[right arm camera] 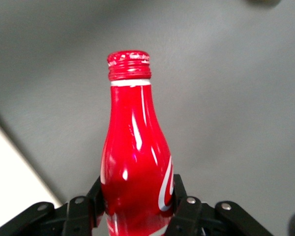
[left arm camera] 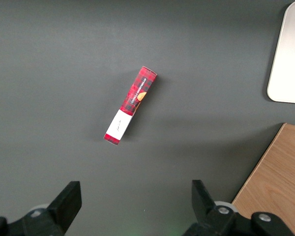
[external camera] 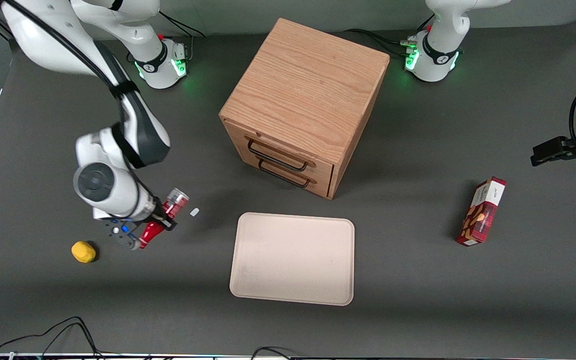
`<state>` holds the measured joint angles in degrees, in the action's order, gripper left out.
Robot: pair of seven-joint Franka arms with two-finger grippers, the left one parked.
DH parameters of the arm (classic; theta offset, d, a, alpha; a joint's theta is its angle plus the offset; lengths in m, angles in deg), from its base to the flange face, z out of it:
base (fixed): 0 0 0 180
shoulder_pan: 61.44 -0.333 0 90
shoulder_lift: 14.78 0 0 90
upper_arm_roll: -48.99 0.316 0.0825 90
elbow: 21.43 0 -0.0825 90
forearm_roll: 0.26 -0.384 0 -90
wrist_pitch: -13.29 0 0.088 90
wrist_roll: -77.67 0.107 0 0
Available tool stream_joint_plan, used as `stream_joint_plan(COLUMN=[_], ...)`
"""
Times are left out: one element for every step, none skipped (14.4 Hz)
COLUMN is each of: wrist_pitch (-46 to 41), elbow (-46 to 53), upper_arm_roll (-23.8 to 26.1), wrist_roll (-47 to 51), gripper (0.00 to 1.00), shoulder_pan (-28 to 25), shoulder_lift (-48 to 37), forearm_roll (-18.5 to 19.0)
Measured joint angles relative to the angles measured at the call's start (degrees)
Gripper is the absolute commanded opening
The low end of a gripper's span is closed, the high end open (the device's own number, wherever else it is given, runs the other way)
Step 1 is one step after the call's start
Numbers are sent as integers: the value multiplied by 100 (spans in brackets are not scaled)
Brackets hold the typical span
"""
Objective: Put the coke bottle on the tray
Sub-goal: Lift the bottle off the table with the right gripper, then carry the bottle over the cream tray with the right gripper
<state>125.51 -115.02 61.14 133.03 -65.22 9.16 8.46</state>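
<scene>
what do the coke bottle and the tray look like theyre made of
Coke bottle, held in the gripper above the table: glossy red, sharp highlights, likely painted metal or plastic. Tray: matte pale beige, rounded moulded rim, probably plastic or fibre.

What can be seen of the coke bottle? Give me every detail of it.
The coke bottle is slim, contoured and glossy red, with a ribbed red cap, a white ring under it and white script on the body; its silvery base shows in the front view. The pincer is shut on its lower body, one finger at each side. It is held tilted above the grey table, beside the tray toward the working arm's end, not on it.
</scene>
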Motion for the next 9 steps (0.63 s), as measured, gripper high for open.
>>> stream_joint_plan(wrist_pitch=[-605,-1144,-1563,-1866,-2075,-2181,-2235,-2266,-2339], elbow=[393,805,1195,1523,1753,1890,1989,2115,2323], upper_arm_roll=[-7,-39,-80,-117,-139,-145,-146,-144,-138], wrist_roll=[-334,-618,-832,-1029,-1182,-1277,-1338,-1366,-1395], gripper=[0,0,0,0,0,0,0,0,0], shoulder_pan=[18,20,21,21,26,36,34,23,7], shoulder_lift=[-125,-203,-253,-272,-268,-241,-169,-44,138], forearm_roll=[-177,-300,-372,-415,-429,-430,-430,-430,-430])
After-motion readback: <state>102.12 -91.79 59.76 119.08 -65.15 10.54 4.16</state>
